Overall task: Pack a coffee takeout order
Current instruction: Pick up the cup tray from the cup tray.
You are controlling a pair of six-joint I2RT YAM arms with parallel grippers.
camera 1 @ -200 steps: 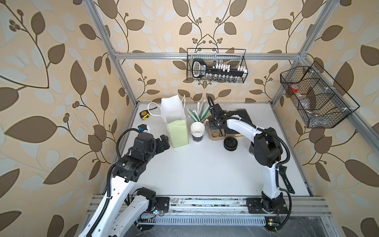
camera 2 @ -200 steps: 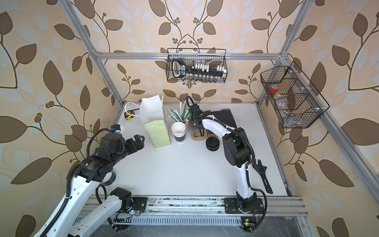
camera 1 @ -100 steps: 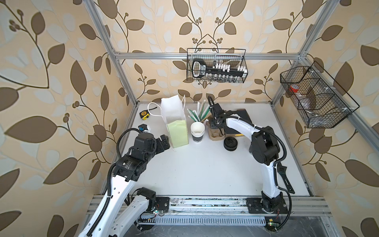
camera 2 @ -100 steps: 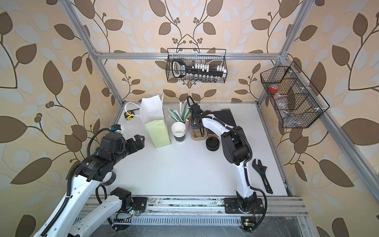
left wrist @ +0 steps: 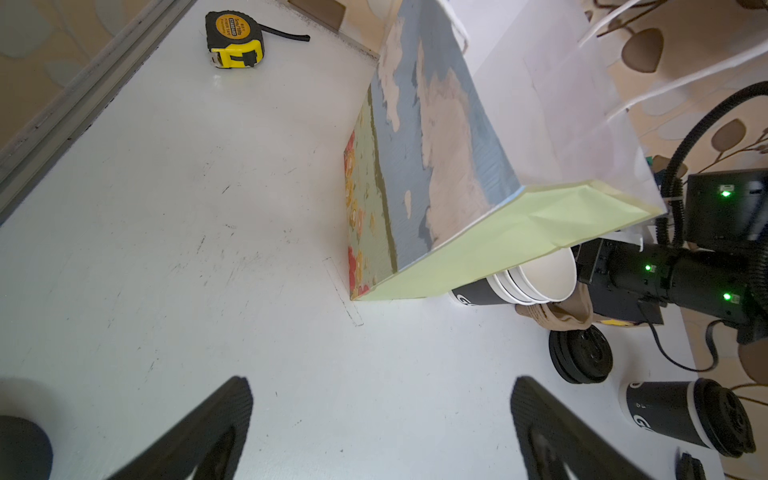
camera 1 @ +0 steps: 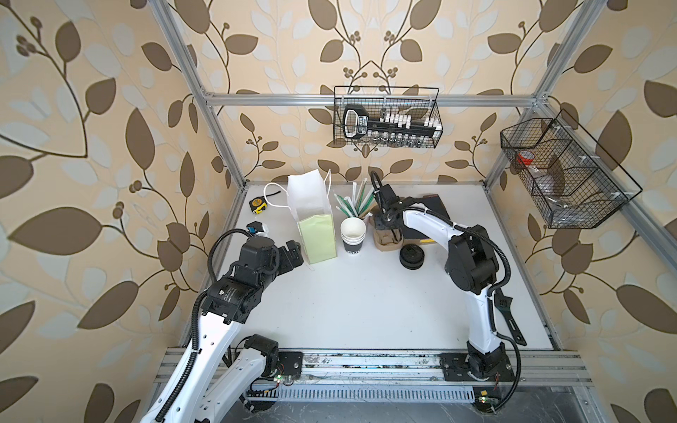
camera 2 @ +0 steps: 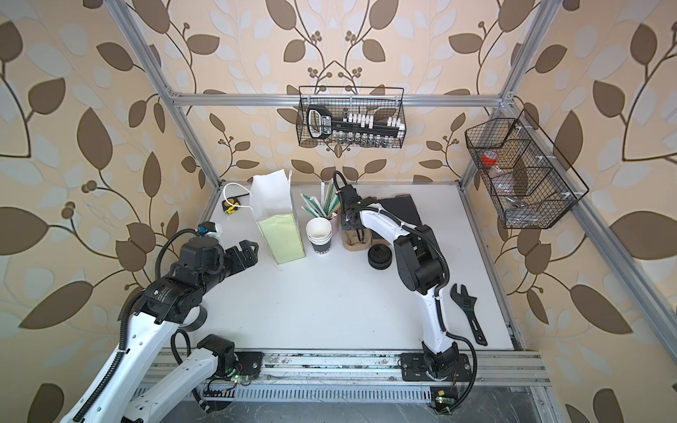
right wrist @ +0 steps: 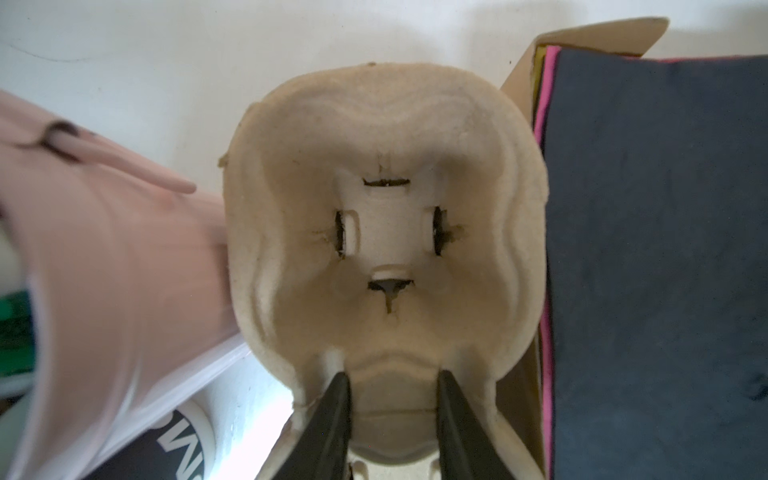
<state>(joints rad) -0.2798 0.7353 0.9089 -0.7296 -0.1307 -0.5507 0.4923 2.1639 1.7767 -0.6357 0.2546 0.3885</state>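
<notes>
Right wrist view: my right gripper (right wrist: 392, 384) straddles a rim of the tan cup carrier (right wrist: 386, 137), and I cannot tell if it pinches. That carrier sits between the cup stack (camera 1: 352, 234) and the dark sheet (right wrist: 656, 249); my left gripper (left wrist: 380, 386) is spread wide.

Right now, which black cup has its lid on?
The single cup near the spare lids; the nested cups beside the bag are open, showing white insides.

Two wire baskets (camera 1: 340, 139), one bag (camera 1: 318, 238), one tape measure (camera 1: 256, 205), one wrench (camera 2: 467, 311)
</notes>
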